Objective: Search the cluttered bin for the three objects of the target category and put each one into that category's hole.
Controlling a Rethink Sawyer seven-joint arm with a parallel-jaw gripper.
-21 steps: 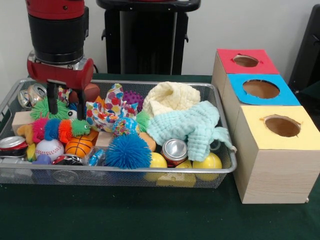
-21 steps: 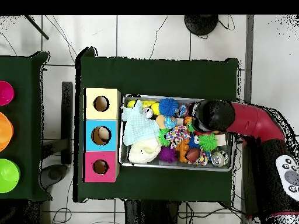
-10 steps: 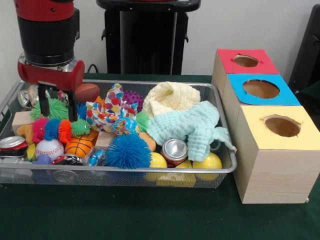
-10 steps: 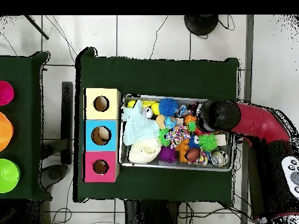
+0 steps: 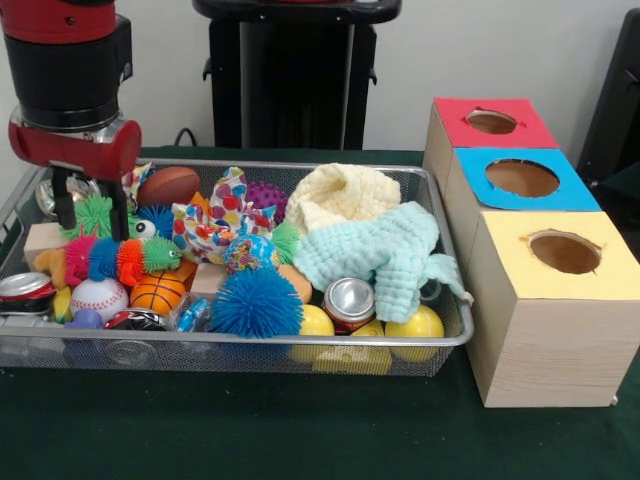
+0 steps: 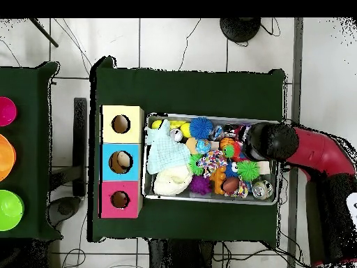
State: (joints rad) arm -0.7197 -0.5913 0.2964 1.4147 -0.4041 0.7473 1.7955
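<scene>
1. Gripper point(image 5: 88, 203) hangs over the left end of the wire bin point(image 5: 440, 345) in the front view, its 2 dark fingers point(image 5: 119, 212) apart and holding nothing, tips just above the rainbow caterpillar toy.
2. Bin contents near it — a rainbow caterpillar toy point(image 5: 118, 258), a baseball point(image 5: 98, 297), a small basketball point(image 5: 158, 293), a crushed can point(image 5: 25, 290), a brown football point(image 5: 167, 185).
3. Middle and right — a blue spiky ball point(image 5: 256, 302), an upright can point(image 5: 349, 301), yellow balls point(image 5: 416, 324), a mint cloth point(image 5: 380, 250) and a cream cloth point(image 5: 345, 192).
4. 3 boxes stand beside the bin: red box point(image 5: 487, 124), blue box point(image 5: 520, 180), yellow box point(image 5: 555, 300), each with 1 hole on top.
5. Which category is the target cannot be told from the views.
</scene>
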